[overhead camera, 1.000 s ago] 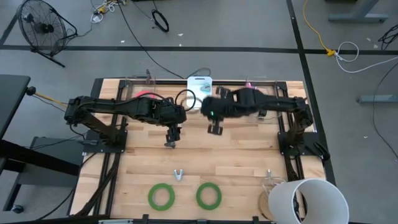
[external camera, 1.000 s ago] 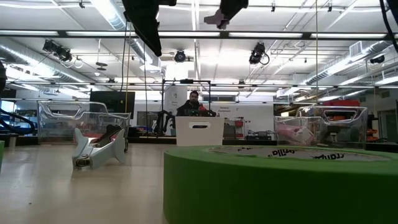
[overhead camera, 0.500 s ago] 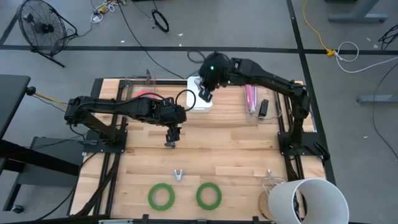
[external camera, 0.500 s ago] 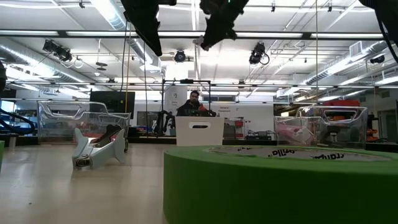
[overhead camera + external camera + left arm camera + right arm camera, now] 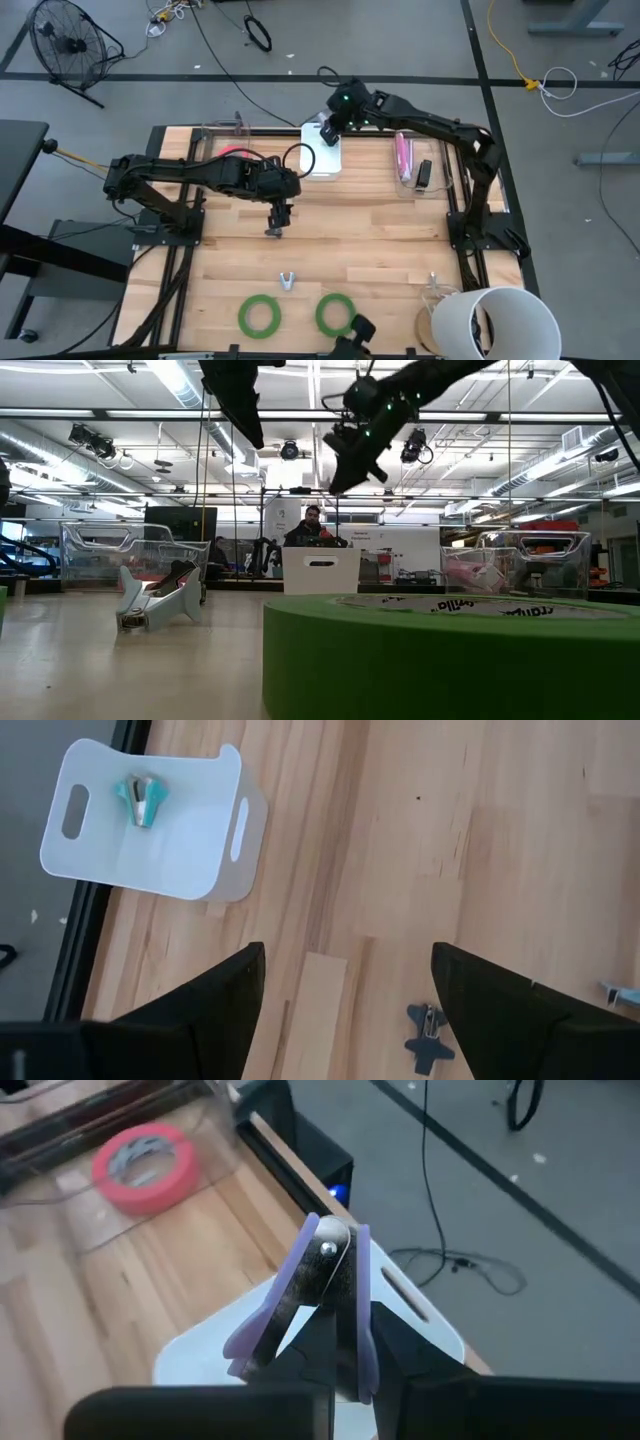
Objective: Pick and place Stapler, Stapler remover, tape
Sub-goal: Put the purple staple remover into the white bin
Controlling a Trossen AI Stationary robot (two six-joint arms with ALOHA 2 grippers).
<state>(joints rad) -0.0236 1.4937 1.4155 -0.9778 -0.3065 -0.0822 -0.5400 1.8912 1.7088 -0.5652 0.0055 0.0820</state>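
My right gripper (image 5: 328, 128) hangs over the white bin (image 5: 325, 162) at the table's far middle, shut on a purple staple remover (image 5: 320, 1290). A teal staple remover (image 5: 145, 800) lies inside that bin. My left gripper (image 5: 275, 218) stands open above a dark staple remover on the table's middle, holding nothing. Another staple remover (image 5: 287, 281) lies on the wood near the front. Two green tape rolls (image 5: 260, 316) (image 5: 335, 313) lie flat at the near edge. A pink tape roll (image 5: 145, 1165) lies in a clear tray at the far left. My right gripper pinches the purple staple remover between its two fingers (image 5: 340, 1330), which close on its flat sides. Its riveted end (image 5: 328, 1248) sticks out past the fingertips. The fingers slant down from the table's right. The remover is lifted clear above the white bin.
A clear tray at the far right holds a pink stapler (image 5: 403, 157) and a black stapler (image 5: 424, 172). A white bucket (image 5: 495, 320) stands at the near right corner. A person sits in the room beyond the table (image 5: 312, 530). Mostly bare wood lies between the arms and the green rolls.
My right gripper has swung from the table's middle toward the far edge and the white bin, has sunk somewhat and has rolled about its own axis. It has stayed shut on the purple staple remover.
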